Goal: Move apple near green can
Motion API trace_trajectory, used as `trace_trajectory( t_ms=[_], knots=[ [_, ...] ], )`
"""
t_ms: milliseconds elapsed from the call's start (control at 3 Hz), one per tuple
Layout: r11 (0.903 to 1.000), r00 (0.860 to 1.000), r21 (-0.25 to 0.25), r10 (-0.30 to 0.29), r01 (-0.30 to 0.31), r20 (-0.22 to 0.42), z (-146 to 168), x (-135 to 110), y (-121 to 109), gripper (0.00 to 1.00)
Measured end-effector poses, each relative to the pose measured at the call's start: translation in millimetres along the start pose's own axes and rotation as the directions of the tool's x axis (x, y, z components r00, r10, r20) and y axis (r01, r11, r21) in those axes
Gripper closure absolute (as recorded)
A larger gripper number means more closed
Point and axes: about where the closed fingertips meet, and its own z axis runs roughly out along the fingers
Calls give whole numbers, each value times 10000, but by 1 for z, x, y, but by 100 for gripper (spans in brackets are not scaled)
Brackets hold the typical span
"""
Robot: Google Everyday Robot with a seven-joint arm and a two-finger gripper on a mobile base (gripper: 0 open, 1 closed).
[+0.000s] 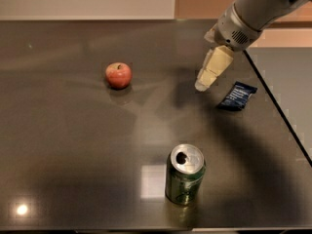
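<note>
The red apple (118, 74) with yellowish patches sits on the dark table (68, 145), left of centre. The green can (185, 175) stands upright near the front edge, its silver top open. My gripper (204, 83) hangs from the arm at the upper right, above the table, well to the right of the apple and behind the can. It holds nothing that I can see.
A flat dark blue snack packet (237, 96) lies just right of the gripper. The table's right edge (278, 106) runs diagonally past it. A bright light reflection (153, 180) sits left of the can.
</note>
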Motion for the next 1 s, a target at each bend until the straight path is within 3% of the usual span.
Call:
trace_trajectory(
  t_ms=[667,1000],
  knots=[
    [9991,9954,-56,419,-415,860,43,-27,-29,0],
    [9989,9913,156,410,-432,1252,58,-48,-29,0]
  ],
)
